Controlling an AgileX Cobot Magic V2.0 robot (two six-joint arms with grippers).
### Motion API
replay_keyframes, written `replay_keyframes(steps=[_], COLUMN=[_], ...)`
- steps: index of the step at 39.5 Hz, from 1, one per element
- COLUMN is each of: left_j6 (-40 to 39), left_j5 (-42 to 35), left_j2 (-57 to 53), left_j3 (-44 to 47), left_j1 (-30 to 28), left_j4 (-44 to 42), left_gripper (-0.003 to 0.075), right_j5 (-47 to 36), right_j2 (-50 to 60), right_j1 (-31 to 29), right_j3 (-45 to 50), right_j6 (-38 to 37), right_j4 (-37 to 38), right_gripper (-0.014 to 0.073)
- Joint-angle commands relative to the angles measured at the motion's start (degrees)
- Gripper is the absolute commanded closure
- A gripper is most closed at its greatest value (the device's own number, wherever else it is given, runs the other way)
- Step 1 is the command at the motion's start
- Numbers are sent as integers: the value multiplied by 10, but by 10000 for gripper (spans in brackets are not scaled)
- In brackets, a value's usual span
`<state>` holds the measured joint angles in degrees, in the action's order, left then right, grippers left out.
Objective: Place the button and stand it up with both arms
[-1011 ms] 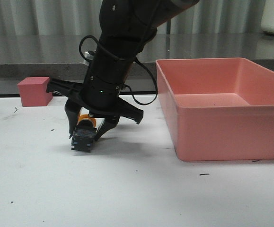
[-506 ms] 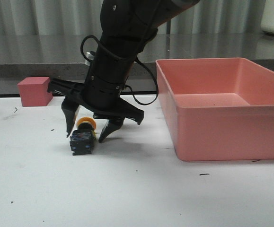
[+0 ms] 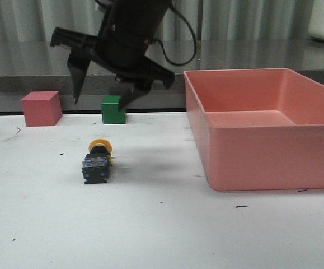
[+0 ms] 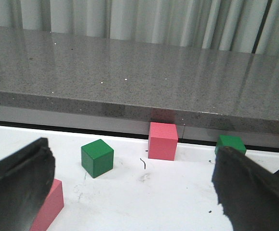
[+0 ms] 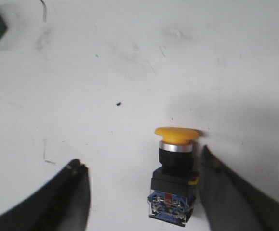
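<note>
The button point(image 3: 97, 162) lies on its side on the white table, yellow cap toward the back and blue-black base toward the front. My right gripper point(image 3: 99, 101) hangs open and empty well above it. In the right wrist view the button point(image 5: 175, 178) lies on the table below and between the spread fingers of the right gripper point(image 5: 140, 159), nearer one finger and touching neither. My left gripper point(image 4: 133, 154) is open and empty, high over the table. The left arm does not show in the front view.
A large pink bin point(image 3: 262, 129) stands on the right. A pink cube point(image 3: 40, 108) and a green cube point(image 3: 113, 109) sit at the table's back edge. The left wrist view shows a green cube point(image 4: 97, 157), a pink cube point(image 4: 163, 140) and another green cube point(image 4: 231, 143).
My right gripper opened, let go of the button and rose straight up. The button stayed lying on its side on the table.
</note>
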<state>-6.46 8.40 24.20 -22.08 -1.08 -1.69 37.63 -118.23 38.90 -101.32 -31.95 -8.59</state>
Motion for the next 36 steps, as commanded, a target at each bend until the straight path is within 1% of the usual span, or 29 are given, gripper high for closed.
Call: replay_keyframes(steps=[1, 5, 6, 10, 13, 16, 21, 26, 30, 33, 36], left_j6=[-4, -4, -4, -4, -4, -4, -4, -4, -4, -4, -4], left_j5=[-44, -44, -44, -44, -44, -44, -44, -44, -44, -44, -44], left_j2=[7, 7, 7, 7, 7, 7, 7, 7, 7, 7, 7], left_j3=[-23, -23, -23, -23, -23, -23, -23, -23, -23, -23, -23], left_j1=[0, 0, 0, 0, 0, 0, 0, 0, 0, 0, 0], left_j4=[1, 1, 1, 1, 1, 1, 1, 1, 1, 1, 1], left_gripper=[80, 80, 80, 80, 80, 80, 80, 80, 80, 80, 80], right_j5=[-27, -8, -2, 36, 84, 137, 191, 244, 225, 195, 157], right_j2=[67, 89, 95, 124, 151, 179, 248, 335, 417, 464, 515], right_j1=[0, -1, -2, -14, -36, -73, -157, -261, -316, -329, -330], right_j3=[-18, -18, -18, -18, -18, -16, 31, 147, 251, 311, 361], right_j6=[56, 64, 64, 67, 110, 150, 212, 281, 286, 286, 286], right_j4=[6, 11, 16, 45, 65, 67, 67, 67, 67, 69, 75], right_gripper=[393, 623, 666, 658, 658, 658, 658, 658, 658, 658, 664])
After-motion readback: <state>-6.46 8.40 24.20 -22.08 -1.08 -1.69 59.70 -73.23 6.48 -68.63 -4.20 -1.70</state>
